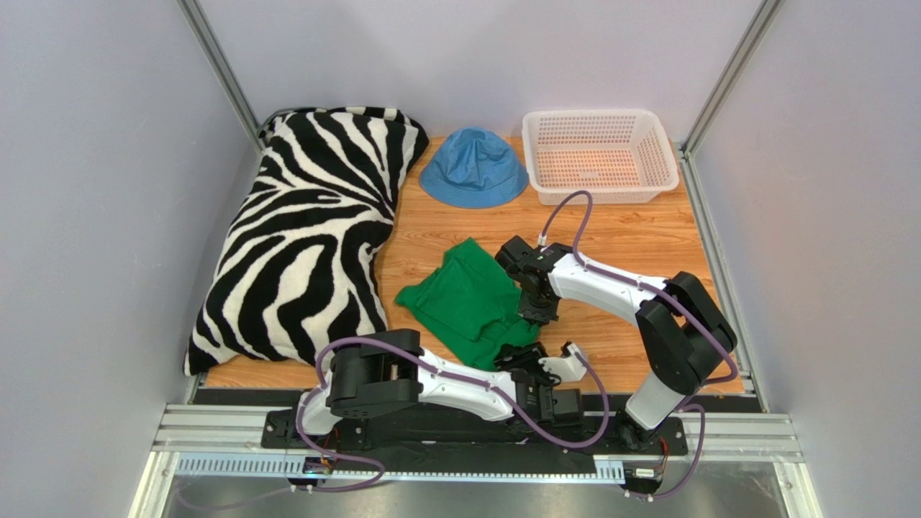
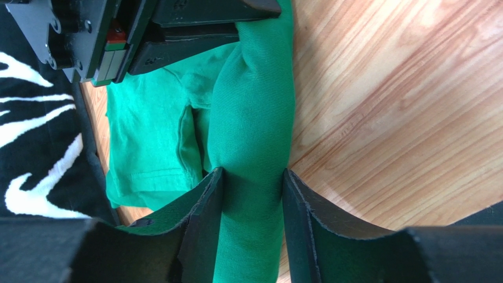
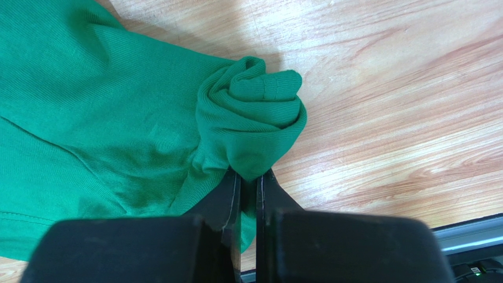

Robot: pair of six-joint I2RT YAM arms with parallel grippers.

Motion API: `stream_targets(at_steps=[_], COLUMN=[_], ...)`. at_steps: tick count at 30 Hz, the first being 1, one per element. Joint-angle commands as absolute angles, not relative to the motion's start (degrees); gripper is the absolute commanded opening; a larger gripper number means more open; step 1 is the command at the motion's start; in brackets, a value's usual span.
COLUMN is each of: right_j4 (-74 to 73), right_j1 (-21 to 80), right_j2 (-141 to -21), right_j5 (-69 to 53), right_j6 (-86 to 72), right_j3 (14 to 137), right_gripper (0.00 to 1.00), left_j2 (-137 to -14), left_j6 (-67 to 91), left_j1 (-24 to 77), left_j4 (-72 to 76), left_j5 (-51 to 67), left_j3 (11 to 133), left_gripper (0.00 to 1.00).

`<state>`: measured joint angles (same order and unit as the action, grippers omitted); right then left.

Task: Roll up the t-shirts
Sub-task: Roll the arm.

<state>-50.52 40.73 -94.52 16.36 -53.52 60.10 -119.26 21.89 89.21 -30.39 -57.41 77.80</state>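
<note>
The green t-shirt (image 1: 465,302) lies on the wooden table, its right edge rolled into a tube. My left gripper (image 1: 535,362) is closing on the near end of that roll; in the left wrist view the roll (image 2: 254,130) runs between the two fingers. My right gripper (image 1: 537,305) is shut on the far end of the roll; in the right wrist view the spiral end (image 3: 254,115) sticks out past the nearly closed fingertips. The flat rest of the shirt (image 3: 82,118) spreads to the left.
A zebra-striped pillow (image 1: 308,237) fills the left side, close to the shirt's left edge. A blue bucket hat (image 1: 474,167) and a white plastic basket (image 1: 598,154) stand at the back. Bare wood (image 1: 638,243) lies right of the shirt.
</note>
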Motion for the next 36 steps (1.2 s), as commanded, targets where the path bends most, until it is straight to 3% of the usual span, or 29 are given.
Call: stream_targets(at_steps=[1,2,5,6,8,10,11,14,15,22,28,36], right_j4=[-51.8,-51.8,-51.8,-51.7,-51.0,-49.8,-47.7,-44.0,-43.2,-38.0,-31.3,-20.7], right_j1=[40.7,40.7,40.7,40.7,40.7,40.8,40.8,40.8,40.8,40.6,40.7,41.7], right_j2=[-94.6,-94.5,-94.1,-94.0,-93.3,-92.0,-89.8,-83.9,-82.6,-68.5,-55.7,-51.2], right_j5=[16.3,16.3,16.3,16.3,16.3,15.7,15.5,15.6,16.1,21.6,21.8,17.7], right_j6=[-53.3,-53.3,-53.2,-53.1,-52.7,-52.3,-51.9,-51.4,-51.4,-52.6,-55.5,-57.6], right_j3=[60.1,60.0,60.0,60.0,59.9,58.9,58.3,55.5,54.5,48.1,39.1,28.3], right_gripper=[0.00,0.00,0.00,0.00,0.03,0.24,0.45,0.69,0.72,0.79,0.76,0.74], left_j2=[-119.5,-119.4,-118.2,-117.3,-115.2,-113.3,-110.9,-105.9,-104.7,-96.0,-92.6,-95.6], left_j6=[24.4,24.4,23.6,23.6,24.0,24.3,24.3,25.9,26.4,31.8,37.3,44.2], left_j1=[87.9,87.7,87.3,87.1,86.7,86.3,86.2,85.1,84.4,78.4,70.3,61.0], left_j4=[-32.7,-32.6,-30.3,-29.3,-28.4,-26.5,-25.5,-23.0,-21.7,-17.1,-11.2,-1.6], left_j5=[-58.0,-57.8,-55.8,-54.6,-53.4,-50.7,-49.8,-44.1,-41.1,-24.2,-7.3,12.1], left_j3=[78.8,78.5,76.7,76.3,74.9,72.8,71.9,68.7,66.9,60.0,54.0,48.6], left_gripper=[0.47,0.46,0.26,0.16,0.06,0.02,0.00,0.00,0.00,0.00,0.00,0.00])
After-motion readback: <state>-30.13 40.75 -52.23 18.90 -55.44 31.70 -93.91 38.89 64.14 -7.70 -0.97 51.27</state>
